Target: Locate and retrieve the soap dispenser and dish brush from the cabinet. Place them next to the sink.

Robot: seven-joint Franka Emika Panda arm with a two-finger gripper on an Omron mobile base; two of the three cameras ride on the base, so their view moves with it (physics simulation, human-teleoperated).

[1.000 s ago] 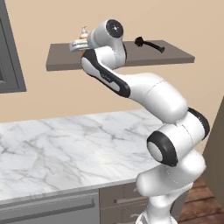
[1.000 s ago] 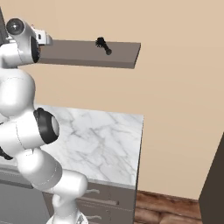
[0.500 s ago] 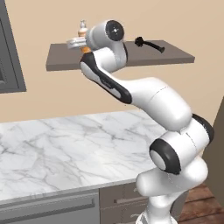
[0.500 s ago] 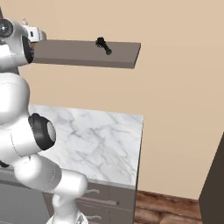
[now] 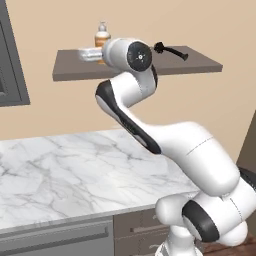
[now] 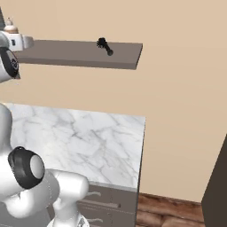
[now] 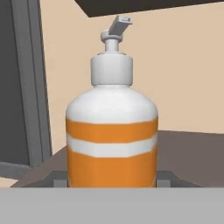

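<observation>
Soap dispenser (image 7: 111,131) upright, lifted off the cabinet (image 5: 150,67), framed close by the gripper (image 7: 111,179).

The bottle is smooth, round-shouldered and amber-orange, with a plain pale band bearing no readable writing and a white collar and angled pump spout. Its base sits between the two dark fingertips (image 7: 57,178), one showing at either side; they hold it. The slim black dish brush (image 5: 171,50), bristly round head, lies further along the flat matte brown board, above a veined white marble counter (image 5: 75,175).
</observation>
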